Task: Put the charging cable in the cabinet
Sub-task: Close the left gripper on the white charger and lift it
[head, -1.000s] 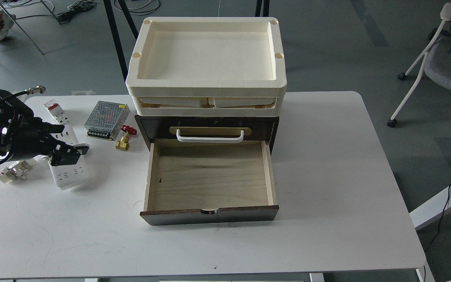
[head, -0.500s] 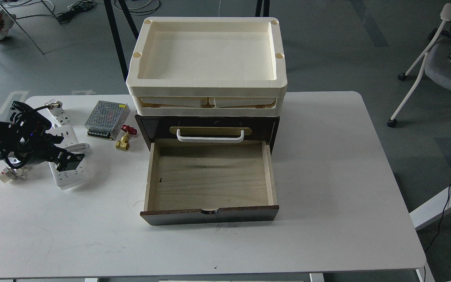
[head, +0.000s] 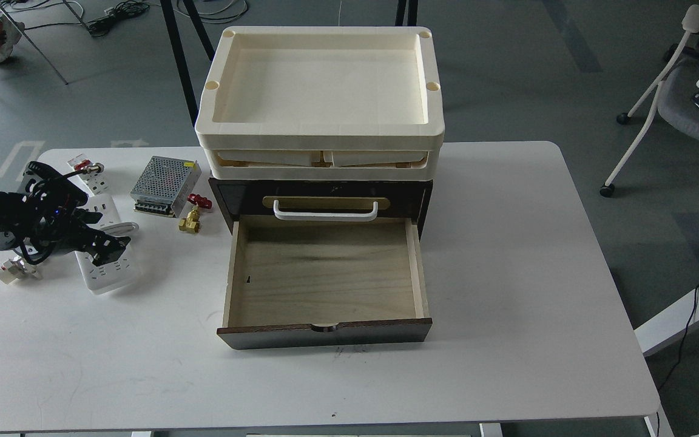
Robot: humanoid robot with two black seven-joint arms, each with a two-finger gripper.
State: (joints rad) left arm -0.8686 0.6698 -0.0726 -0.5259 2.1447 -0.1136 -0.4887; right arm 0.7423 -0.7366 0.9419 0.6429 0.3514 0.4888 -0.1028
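1. A white table [head: 507,273] is filling much of the head view, carrying the cabinet and the things beside it.
2. Two cream trays [head: 319,130] are sitting stacked on the dark brown cabinet [head: 425,194] at the table's middle; its lower drawer [head: 325,276] is standing pulled out, showing a pale wooden interior with nothing in it, while the upper drawer front is showing a white bar handle [head: 325,211] on a brass plate.
3. The black left arm is reaching in from the left edge, its left gripper [head: 107,246] sitting over the middle of the charging cable [head: 110,273]; the view is too dark to tell whether the fingers are apart or closed on it.
4. The charging cable, a white rectangular power strip with sockets on its face and a thick white cord looping out beside its middle, is lying flat on the table's left side, well apart from the cabinet.
5. A perforated metal power-supply box [head: 164,177] is resting to the right of the strip's back half.
6. A small brass valve [head: 190,221] with a red handle is lying between that box and the cabinet.
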